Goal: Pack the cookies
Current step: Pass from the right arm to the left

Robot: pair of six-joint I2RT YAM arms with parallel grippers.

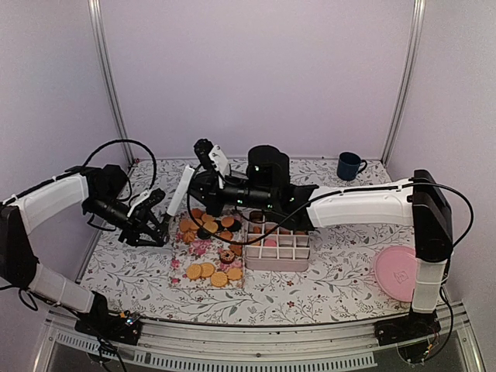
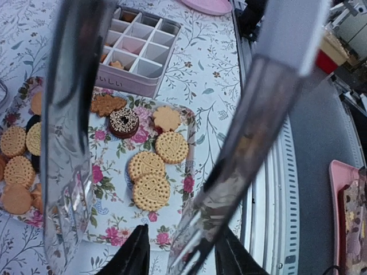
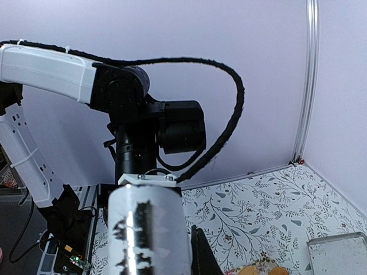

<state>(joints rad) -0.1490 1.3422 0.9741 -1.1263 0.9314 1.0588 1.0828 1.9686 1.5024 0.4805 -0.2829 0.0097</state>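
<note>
The left gripper (image 1: 155,226), spread and empty, is held at the tray's (image 1: 180,260) nine o'clock edge, presumably so cookies (image 1: 211,271) can be pinched (the right gripper (image 3: 190,246) is pressed together).

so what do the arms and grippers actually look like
Both the left arm and the right arm have smooth white shells over the long links and chunky black joint housings. Thick black cables loop loosely beside them. The left gripper has a black body, and its fingers are black too.
</note>
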